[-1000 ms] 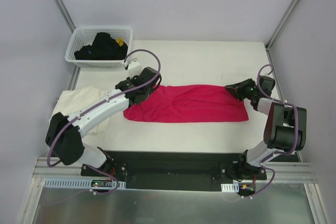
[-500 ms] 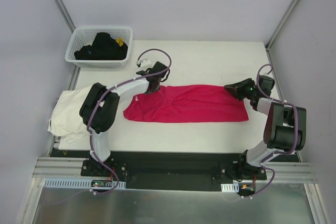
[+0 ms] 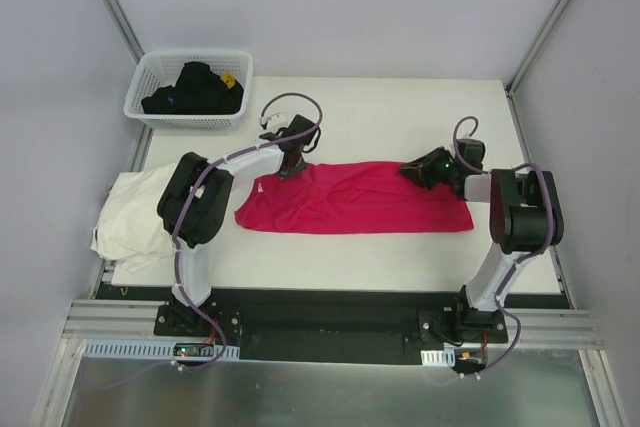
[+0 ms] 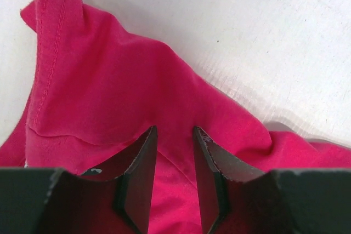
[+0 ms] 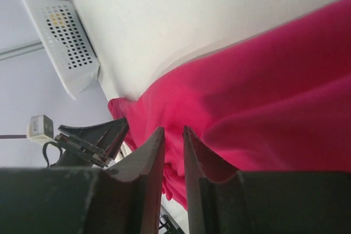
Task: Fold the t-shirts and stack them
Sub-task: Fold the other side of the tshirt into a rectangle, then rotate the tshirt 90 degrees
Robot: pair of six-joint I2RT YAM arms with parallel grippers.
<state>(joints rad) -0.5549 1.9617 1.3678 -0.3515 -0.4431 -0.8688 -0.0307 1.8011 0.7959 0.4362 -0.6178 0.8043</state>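
In your left wrist view, the left claw [image 4: 174,135] stands over the far left corner of the magenta t-shirt [image 4: 109,97], jaws narrowly apart with cloth showing in the gap. You cannot tell whether it is grasped. If only one layer is caught, a lift would likely peel the fold open. In the right wrist view, the right claw [image 5: 173,132] is just as narrow over the shirt's far edge, its hold again unclear, and a thin pinch could slip out mid-fold. From above, the shirt lies as a long band across the middle of the surface [image 3: 400,107], with the cream t-shirt [image 3: 135,212] heaped at the left edge; uneven pulls would skew the fold. Against a second ago, the left arm no longer lies across the cream shirt and its claw sits lower, while the right claw has slid left along the far edge.
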